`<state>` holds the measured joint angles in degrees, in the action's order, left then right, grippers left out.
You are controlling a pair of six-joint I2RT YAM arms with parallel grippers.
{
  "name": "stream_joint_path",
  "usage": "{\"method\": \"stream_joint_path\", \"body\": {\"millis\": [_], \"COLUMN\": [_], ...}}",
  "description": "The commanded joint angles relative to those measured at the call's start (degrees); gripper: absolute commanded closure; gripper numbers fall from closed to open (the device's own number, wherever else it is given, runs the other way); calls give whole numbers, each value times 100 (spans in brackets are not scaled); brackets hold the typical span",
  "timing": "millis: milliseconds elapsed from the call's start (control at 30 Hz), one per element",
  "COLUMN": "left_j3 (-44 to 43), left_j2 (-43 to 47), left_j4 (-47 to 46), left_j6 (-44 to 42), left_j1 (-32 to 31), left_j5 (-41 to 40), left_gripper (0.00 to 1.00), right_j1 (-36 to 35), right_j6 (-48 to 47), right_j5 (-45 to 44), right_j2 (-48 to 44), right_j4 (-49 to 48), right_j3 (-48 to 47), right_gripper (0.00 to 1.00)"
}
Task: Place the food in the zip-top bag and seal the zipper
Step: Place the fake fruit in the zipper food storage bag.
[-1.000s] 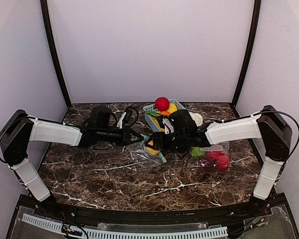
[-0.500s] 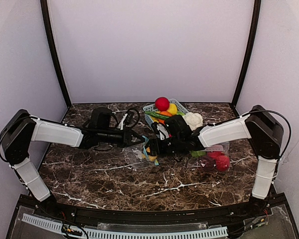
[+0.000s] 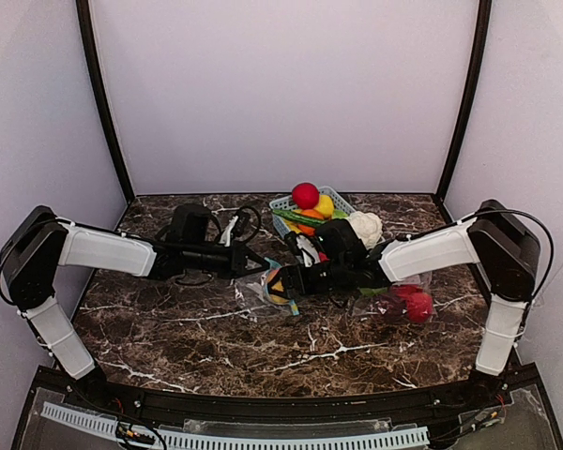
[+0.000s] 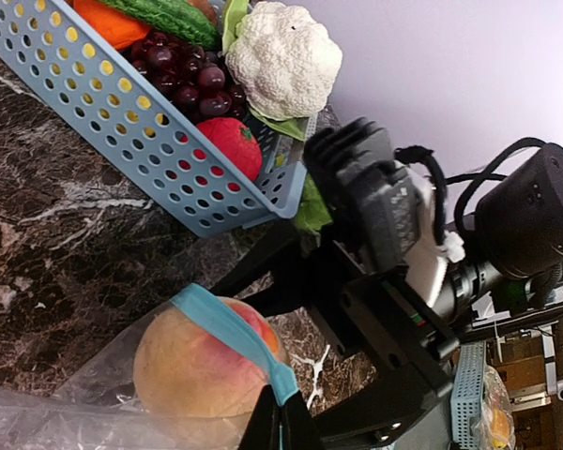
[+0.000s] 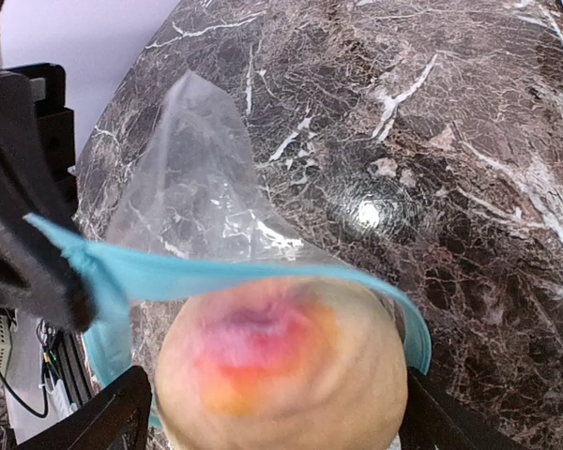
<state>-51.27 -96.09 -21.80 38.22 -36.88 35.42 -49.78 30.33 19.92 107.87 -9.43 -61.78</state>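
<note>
Fingers [image 5: 113, 427] beside peach [image 5: 281, 375]; grapes [image 4: 183, 70] solely in left-wrist view

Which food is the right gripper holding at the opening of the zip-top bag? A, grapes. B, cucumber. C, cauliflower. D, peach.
D: the right wrist view shows a pink-and-yellow peach between the fingers of the right gripper, up against the blue zipper edge of the zip-top bag.

Bright, even light; a white glare spot on the dark marble surface [image 5: 469, 112] beside the close, blurred pink-orange peach [image 5: 281, 375].
</note>
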Motion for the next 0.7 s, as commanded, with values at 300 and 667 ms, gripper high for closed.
{"method": "stream_joint_path", "body": {"millis": [300, 667], "left_j3": [-237, -270], "left_j2": [146, 78], "left_j4": [1070, 1024], "left_j6": [-694, -691], "left_j1": [224, 243], "left_j5": [-217, -13], "left_gripper": [99, 99], "right_j1": [-58, -100], "right_j6": [114, -135], "right_j5": [-400, -284], "right_j2": [-528, 35], "right_j4": [-31, -22], "right_j3": [339, -181], "right_gripper": [22, 56]}}
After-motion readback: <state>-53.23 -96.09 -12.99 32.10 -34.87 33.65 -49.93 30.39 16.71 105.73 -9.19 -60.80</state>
